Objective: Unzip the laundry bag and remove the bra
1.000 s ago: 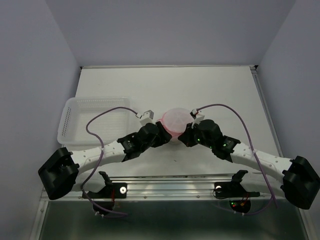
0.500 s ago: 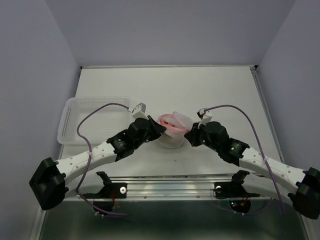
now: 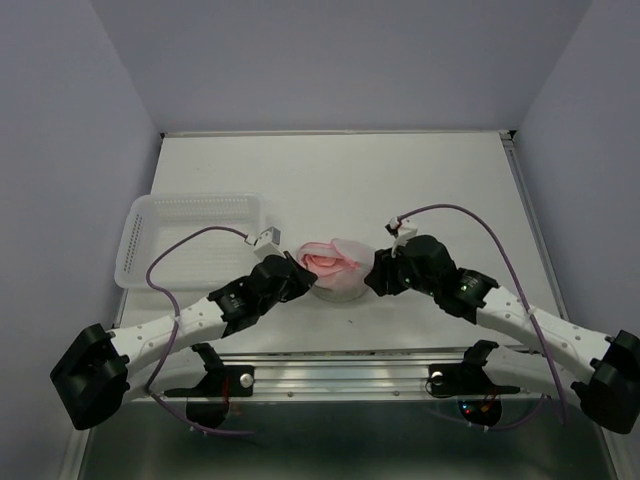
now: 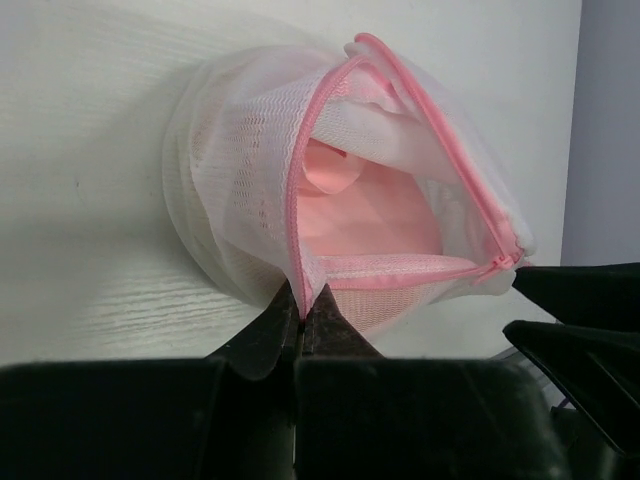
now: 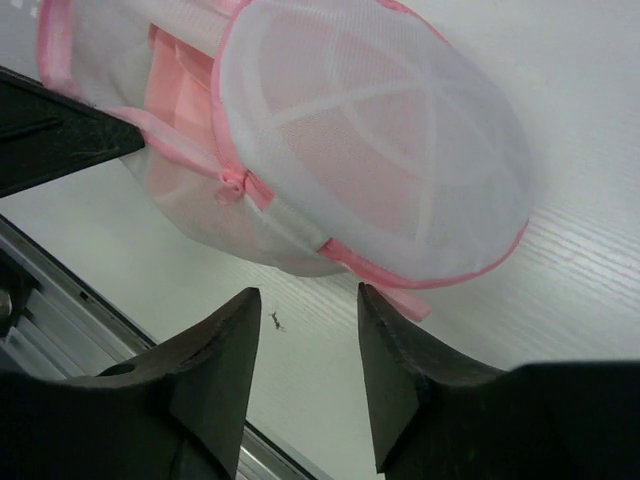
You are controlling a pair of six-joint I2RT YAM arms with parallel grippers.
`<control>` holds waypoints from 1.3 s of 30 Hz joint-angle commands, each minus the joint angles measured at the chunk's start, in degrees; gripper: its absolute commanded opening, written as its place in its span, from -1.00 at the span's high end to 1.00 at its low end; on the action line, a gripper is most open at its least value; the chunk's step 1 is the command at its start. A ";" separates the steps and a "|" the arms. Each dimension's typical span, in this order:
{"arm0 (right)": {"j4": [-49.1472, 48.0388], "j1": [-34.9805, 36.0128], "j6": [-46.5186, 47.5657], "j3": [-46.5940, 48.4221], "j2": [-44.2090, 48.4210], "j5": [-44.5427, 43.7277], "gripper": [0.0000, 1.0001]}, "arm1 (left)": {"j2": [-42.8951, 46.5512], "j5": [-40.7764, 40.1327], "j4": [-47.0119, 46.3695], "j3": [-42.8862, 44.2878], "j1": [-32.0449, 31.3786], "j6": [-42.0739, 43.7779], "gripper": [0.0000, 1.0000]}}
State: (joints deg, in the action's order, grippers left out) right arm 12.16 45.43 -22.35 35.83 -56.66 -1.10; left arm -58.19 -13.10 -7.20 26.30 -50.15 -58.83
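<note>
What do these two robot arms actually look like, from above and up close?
The left arm and the right arm are white tubes joined by chunky black joint housings. A thin purple cable loops along each arm to a small pale box at the wrist. The right gripper has matte black, tapering fingers. A small green light glows on the right arm.

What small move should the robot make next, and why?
Probably ease the open right claw into the mouth of the laundry bag to pinch the pink bra. The left claw is shut on the pink zipper trim, holding the bag unzipped with the bra exposed, while the right claw hangs empty beside the bag.
</note>
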 commanded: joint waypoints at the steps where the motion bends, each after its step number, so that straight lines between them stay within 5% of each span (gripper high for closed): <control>1: 4.70 -0.17 1.69 6.34 1.73 3.21 -0.11 | 0.71 -3.77 -1.41 -0.20 -2.23 -0.76 1.00; 5: 10.58 -0.17 5.11 13.80 1.04 5.06 -0.46 | -1.04 -4.91 -1.85 0.24 -4.25 -1.29 1.00; 11: 13.68 -0.17 8.02 21.02 -5.55 -0.47 -0.56 | -6.49 -6.40 -3.35 2.61 -7.68 -1.99 1.00; 29: 12.27 -0.17 15.32 31.14 -27.62 -5.13 -0.52 | -11.42 -6.94 -4.22 5.60 -10.14 -1.90 1.00; 39: 12.88 -0.17 16.11 30.96 -31.57 -10.58 -0.18 | -12.21 -6.85 -4.58 6.30 -10.14 -1.55 1.00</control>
State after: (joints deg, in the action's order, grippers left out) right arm 25.39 45.43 -7.29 64.75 -87.42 -8.34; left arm -70.06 -18.44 -10.87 30.06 -60.01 -60.58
